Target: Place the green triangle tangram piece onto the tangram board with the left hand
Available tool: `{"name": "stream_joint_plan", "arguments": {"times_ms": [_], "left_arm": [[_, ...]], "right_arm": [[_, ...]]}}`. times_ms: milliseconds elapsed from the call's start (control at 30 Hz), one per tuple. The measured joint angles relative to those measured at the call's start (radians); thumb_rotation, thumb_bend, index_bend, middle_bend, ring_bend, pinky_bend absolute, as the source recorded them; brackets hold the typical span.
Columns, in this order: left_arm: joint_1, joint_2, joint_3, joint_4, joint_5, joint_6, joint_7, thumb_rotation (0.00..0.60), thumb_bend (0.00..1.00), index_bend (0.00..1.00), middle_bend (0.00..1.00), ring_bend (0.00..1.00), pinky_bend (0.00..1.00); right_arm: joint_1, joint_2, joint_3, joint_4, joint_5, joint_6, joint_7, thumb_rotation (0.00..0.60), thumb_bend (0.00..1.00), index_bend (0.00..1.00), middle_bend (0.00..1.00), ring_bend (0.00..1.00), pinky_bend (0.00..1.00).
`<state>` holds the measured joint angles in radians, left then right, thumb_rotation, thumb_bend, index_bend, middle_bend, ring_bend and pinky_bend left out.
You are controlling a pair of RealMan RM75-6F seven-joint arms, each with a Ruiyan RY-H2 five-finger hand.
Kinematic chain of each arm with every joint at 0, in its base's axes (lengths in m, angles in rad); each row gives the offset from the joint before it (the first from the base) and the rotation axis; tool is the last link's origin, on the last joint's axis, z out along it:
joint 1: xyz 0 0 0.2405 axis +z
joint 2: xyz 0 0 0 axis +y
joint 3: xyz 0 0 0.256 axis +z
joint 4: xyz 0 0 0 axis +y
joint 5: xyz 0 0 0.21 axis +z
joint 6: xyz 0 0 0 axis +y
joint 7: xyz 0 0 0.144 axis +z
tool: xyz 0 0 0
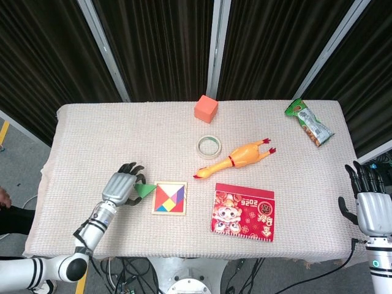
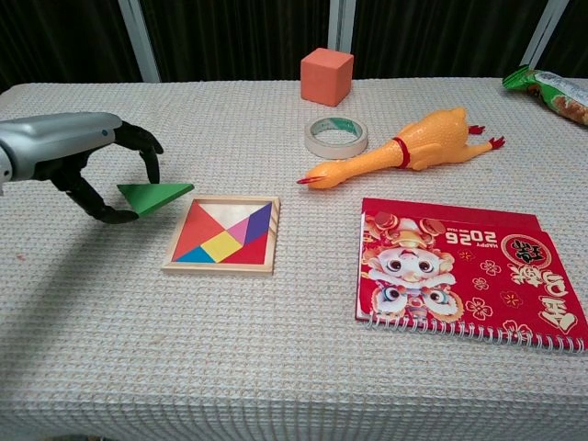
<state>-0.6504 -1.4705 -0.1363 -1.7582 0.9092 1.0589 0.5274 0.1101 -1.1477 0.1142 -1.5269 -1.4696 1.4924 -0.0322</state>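
Fingers (image 2: 138, 152) of the left hand (image 2: 78, 152) are pinching the green triangle (image 2: 154, 195), carrying it clear of the desk (image 2: 276, 367) beside the tangram board (image 2: 223, 234); placement remaining.

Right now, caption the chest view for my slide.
Left hand holds green triangle tangram piece just left of the wooden tangram board.

Dark curtains (image 1: 159, 43), grey floor (image 1: 18, 153), cloth-covered table (image 1: 122, 128)
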Motion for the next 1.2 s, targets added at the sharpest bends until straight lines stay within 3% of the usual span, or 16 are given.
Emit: {"name": "stream_joint_plan", "arguments": {"times_ms": [567, 1200], "left_arm": [[-0.079, -0.141, -0.031, 0.021, -0.127, 0.047, 0.099, 0.600, 0.27, 0.43, 0.12, 0.00, 0.08], [-0.161, -0.196, -0.042, 0.083, -0.205, 0.048, 0.188, 0.600, 0.27, 0.43, 0.12, 0.00, 0.08]], "right_arm": [[0.002, -0.005, -0.002, 0.009, 0.004, -0.008, 0.007, 0.600, 0.35, 0.00, 0.00, 0.00, 0.00], [-0.002, -0.008, -0.002, 0.044, 0.013, -0.013, 0.049, 0.600, 0.35, 0.00, 0.00, 0.00, 0.00]]}}
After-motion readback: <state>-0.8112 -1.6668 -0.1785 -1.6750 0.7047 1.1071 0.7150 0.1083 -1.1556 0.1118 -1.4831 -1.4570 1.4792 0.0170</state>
